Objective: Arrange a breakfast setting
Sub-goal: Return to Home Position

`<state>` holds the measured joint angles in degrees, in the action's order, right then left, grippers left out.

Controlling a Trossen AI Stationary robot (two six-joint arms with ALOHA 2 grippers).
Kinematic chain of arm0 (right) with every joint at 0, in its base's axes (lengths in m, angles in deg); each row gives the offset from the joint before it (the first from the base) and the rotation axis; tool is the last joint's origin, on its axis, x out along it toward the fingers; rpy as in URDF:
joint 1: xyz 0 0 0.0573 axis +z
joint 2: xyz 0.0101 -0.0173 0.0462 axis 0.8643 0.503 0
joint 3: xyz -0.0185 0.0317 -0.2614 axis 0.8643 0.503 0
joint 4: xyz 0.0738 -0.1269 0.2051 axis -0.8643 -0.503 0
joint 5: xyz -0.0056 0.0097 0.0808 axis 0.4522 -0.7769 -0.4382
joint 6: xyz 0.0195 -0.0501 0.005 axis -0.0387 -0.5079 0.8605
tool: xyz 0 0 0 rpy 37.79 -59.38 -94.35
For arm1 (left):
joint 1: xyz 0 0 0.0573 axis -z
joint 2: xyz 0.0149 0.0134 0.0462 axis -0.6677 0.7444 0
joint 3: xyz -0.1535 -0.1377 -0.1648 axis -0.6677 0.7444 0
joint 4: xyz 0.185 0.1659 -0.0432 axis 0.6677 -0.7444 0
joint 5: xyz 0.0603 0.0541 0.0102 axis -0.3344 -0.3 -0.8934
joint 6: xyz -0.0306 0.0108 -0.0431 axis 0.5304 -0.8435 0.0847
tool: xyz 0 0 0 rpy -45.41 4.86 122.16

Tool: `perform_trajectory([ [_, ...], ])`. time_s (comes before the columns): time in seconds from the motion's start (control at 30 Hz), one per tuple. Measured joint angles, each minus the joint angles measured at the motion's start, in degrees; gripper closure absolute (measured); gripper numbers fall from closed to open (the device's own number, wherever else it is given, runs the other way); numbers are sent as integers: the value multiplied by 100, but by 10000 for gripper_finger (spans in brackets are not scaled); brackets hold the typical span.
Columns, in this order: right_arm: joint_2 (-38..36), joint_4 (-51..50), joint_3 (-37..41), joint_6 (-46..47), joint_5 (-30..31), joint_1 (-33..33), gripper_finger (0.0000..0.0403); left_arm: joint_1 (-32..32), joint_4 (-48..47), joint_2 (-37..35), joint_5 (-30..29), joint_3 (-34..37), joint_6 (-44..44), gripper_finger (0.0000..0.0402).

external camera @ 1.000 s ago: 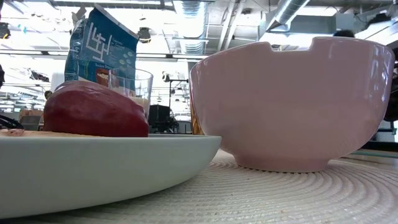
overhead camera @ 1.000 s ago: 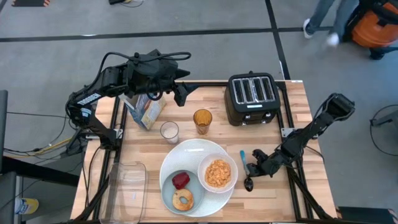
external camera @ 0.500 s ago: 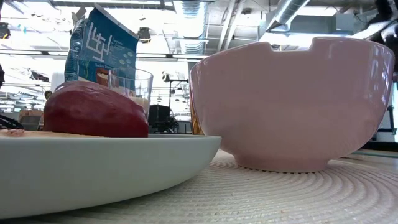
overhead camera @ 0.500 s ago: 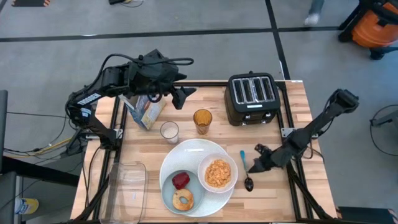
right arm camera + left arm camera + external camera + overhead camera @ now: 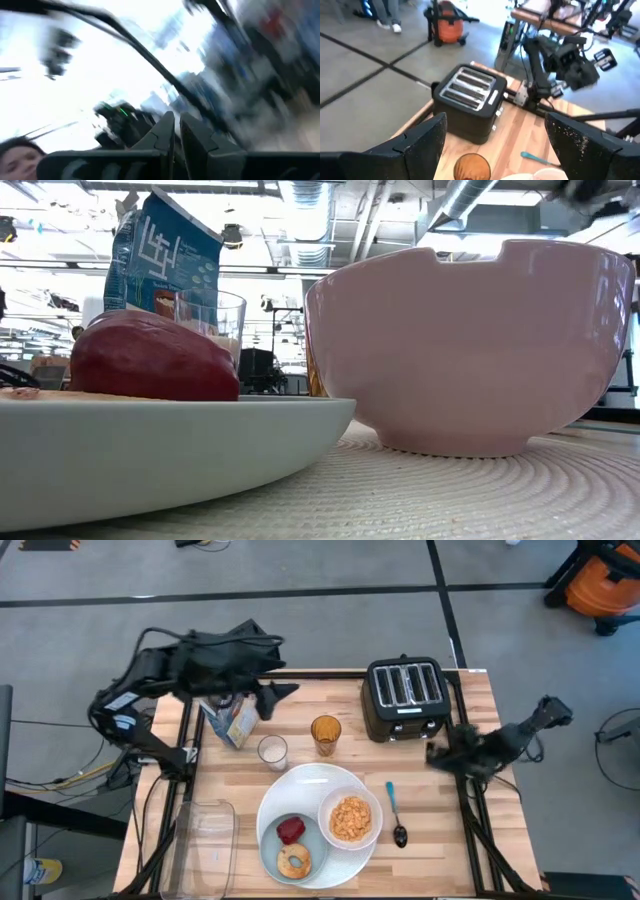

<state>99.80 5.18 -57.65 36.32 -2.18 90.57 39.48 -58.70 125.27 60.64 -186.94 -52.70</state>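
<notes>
A large white plate point(image 5: 310, 783) carries a pink bowl point(image 5: 350, 818) of orange cereal flakes point(image 5: 351, 819) and a small pale-blue plate point(image 5: 276, 858) with a red apple point(image 5: 291, 830) and a browned bagel point(image 5: 294, 861). In the low view the apple point(image 5: 150, 358) and the bowl point(image 5: 470, 350) show close up. A blue-handled spoon point(image 5: 395, 815) lies flat on the table right of the bowl. The blue cereal box point(image 5: 232, 720) stands at the far left. My left gripper point(image 5: 272, 697) is open and empty above the table beside the box. My right gripper point(image 5: 440, 752) is shut and empty near the right edge, by the toaster.
A black four-slot toaster point(image 5: 405, 697) stands at the far right. An amber glass point(image 5: 325, 734) and a glass of milk point(image 5: 272, 751) stand behind the plate. A clear plastic tub point(image 5: 203, 845) sits at the near left. Bare wood shows right of the spoon.
My right gripper has drawn away from the spoon, rising and going toward the table's far right, near the toaster. The spoon has stayed lying where it was. My left gripper has gone a little toward the table's left edge.
</notes>
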Motion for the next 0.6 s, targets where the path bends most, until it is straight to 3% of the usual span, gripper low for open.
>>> perform_trajectory([
  [0.07,-355,546,0,-677,-9,-25,346,158,-4,-163,-320,0,-2,79],
  [0.2,-1056,976,-4,-964,-307,-16,346,534,-16,-493,-951,0,-28,79],
  [0.43,-1640,714,-4,-1114,-1519,-16,346,1179,-210,-899,-1132,0,-229,79],
  [0.6,-1770,814,-2,-1503,-2674,-14,346,1665,-636,-1119,-2133,119,183,79],
])
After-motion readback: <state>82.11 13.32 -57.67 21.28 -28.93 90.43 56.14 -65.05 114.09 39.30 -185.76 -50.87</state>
